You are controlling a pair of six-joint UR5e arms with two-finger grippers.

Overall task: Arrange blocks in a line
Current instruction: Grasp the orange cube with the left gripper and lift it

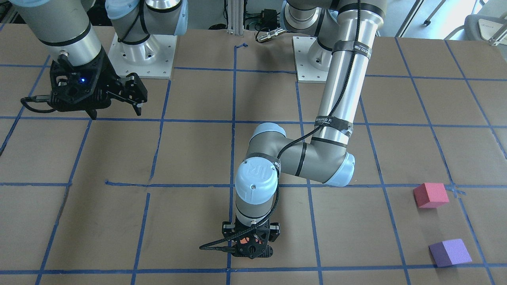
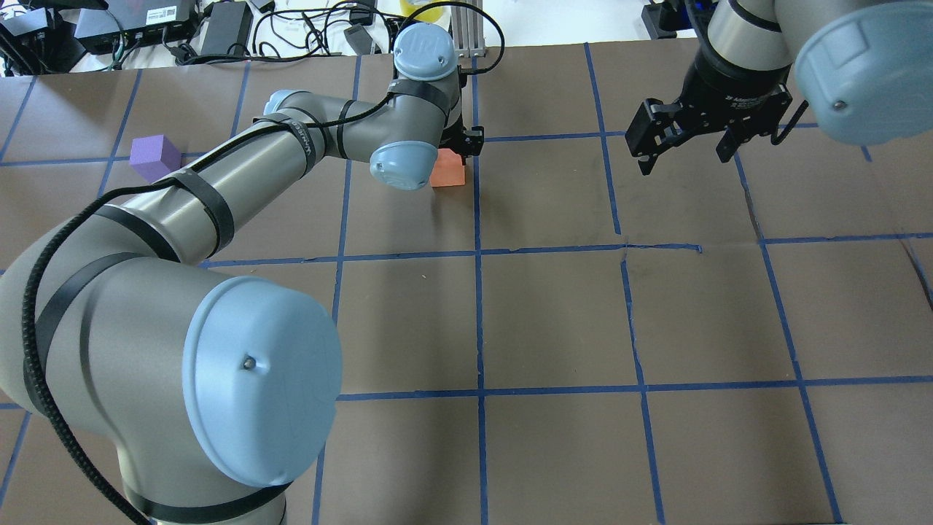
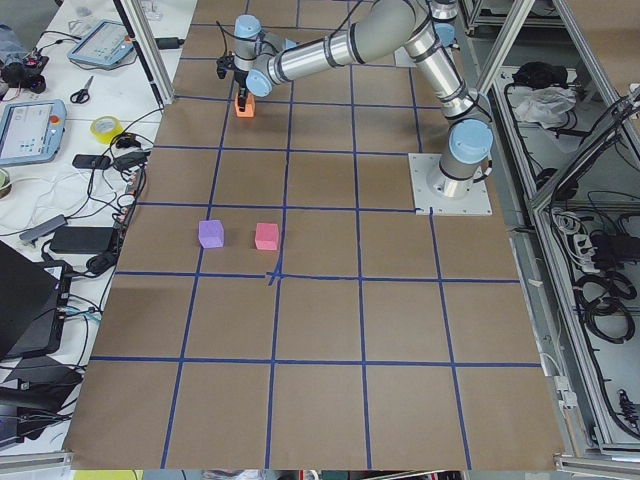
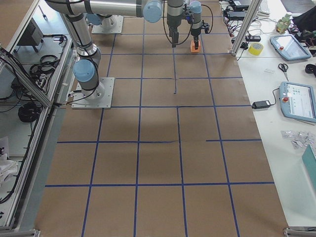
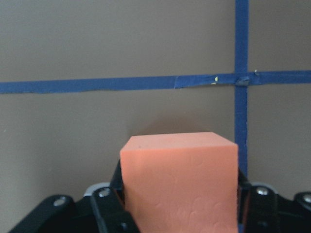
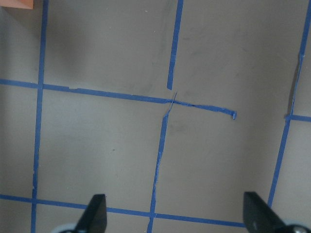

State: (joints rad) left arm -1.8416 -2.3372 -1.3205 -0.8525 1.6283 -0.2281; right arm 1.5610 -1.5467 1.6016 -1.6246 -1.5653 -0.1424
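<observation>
Reaching far forward, the left gripper (image 1: 251, 242) is pointed down, fingers (image 5: 243, 194) clamped on the orange block (image 5: 180, 184); the right gripper (image 2: 684, 157) is held aloft, fingers (image 6: 96, 213) spread.

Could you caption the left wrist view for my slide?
Left gripper grips the orange block near a blue tape crossing.

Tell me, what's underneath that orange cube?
The brown table crossed by blue tape shows all around the orange cube. The patch directly beneath it is covered, so I cannot tell whether the cube rests on the table or hangs just above it.
</observation>
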